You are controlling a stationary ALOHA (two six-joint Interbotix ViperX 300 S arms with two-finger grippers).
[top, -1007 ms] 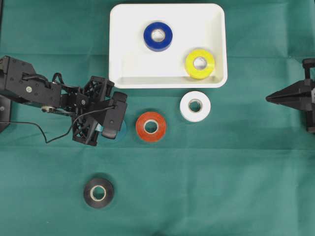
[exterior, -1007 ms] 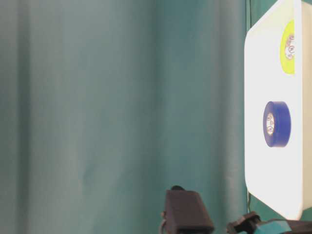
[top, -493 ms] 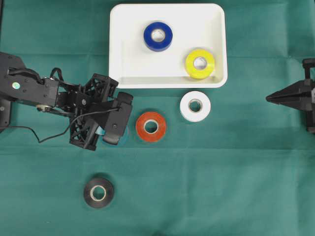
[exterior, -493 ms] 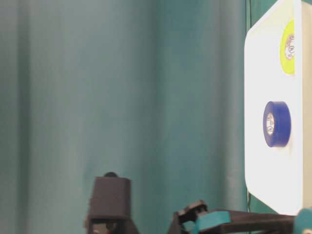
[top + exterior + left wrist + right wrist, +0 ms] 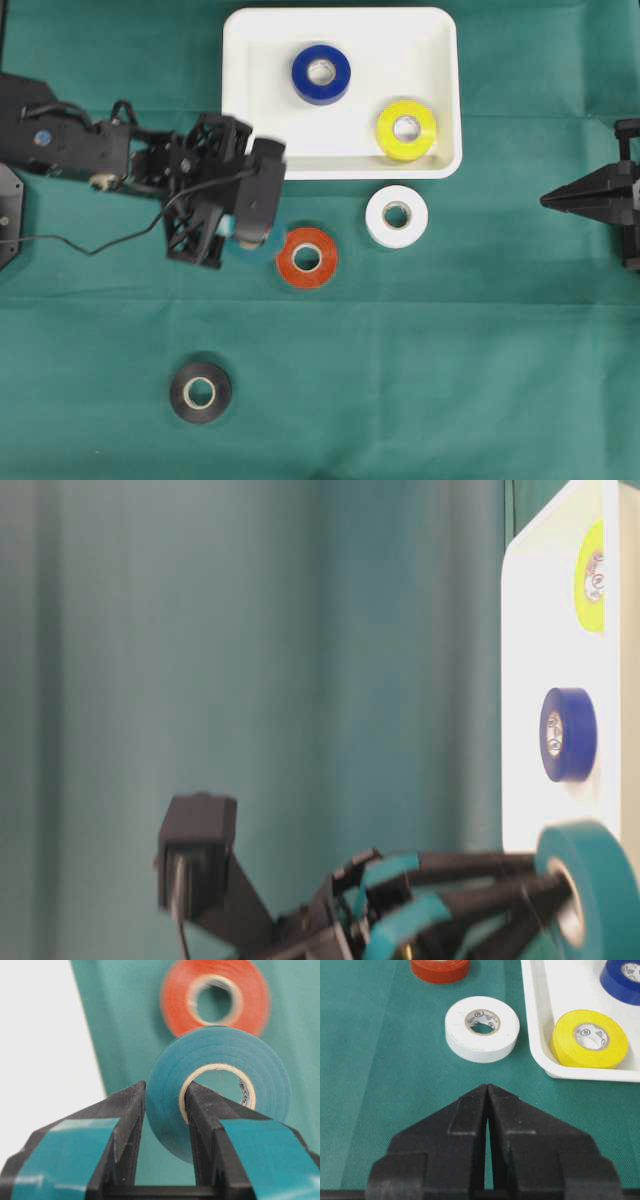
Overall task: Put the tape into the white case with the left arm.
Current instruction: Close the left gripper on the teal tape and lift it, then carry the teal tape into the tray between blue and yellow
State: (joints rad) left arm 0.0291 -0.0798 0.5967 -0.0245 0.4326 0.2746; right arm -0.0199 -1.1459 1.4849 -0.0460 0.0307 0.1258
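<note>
One teal tape roll (image 5: 218, 1085) held roughly flat, hole facing up.

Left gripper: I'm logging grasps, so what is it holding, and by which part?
The left gripper holds a teal tape roll by its wall, one finger through the hole.

We see the teal roll of tape (image 5: 220, 1085) held roughly flat, clamped through its wall by the left arm's black gripper (image 5: 165, 1105) with teal-banded fingers, one finger against the outer face and the other inside the cardboard core. The roll is lifted clear of the green cloth. The large shallow white plastic tray (image 5: 250, 130) with rounded corners and a raised rim lies flat just beyond and to one side of the gripper's tips, its near corner close by.
</note>
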